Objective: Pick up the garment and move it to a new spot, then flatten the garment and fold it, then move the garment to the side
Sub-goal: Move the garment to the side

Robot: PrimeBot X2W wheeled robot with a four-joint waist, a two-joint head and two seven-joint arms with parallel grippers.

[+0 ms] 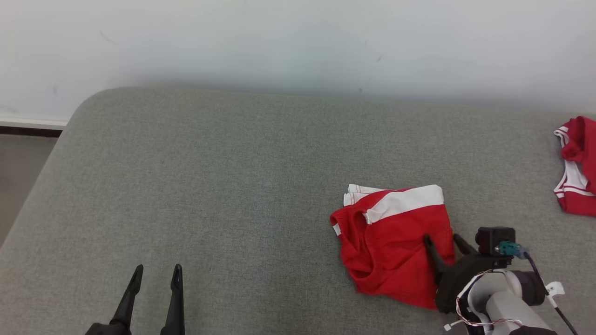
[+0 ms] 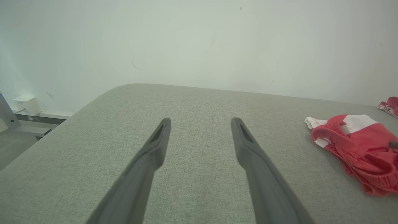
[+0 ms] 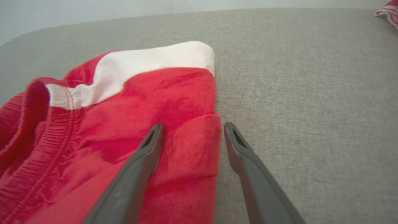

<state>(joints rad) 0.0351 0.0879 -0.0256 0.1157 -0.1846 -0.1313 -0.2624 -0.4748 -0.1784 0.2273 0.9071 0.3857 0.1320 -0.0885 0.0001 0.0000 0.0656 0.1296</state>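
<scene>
A folded red garment with a white band (image 1: pixel 391 242) lies on the grey cushion, right of centre; it also shows in the left wrist view (image 2: pixel 357 146) and fills the left of the right wrist view (image 3: pixel 130 124). My right gripper (image 1: pixel 441 241) (image 3: pixel 191 127) is open at the garment's right edge: one finger rests over the red cloth, the other over the bare cushion, with a fold of the edge between them. My left gripper (image 1: pixel 157 271) (image 2: pixel 200 121) is open over bare cushion at the lower left, far from the garment.
A second red and white garment (image 1: pixel 577 165) (image 3: pixel 388 11) lies at the cushion's far right edge. The grey cushion (image 1: pixel 209 186) ends at a rounded left edge with floor beyond it. A white wall stands behind. A white box (image 2: pixel 27 105) sits low on the wall.
</scene>
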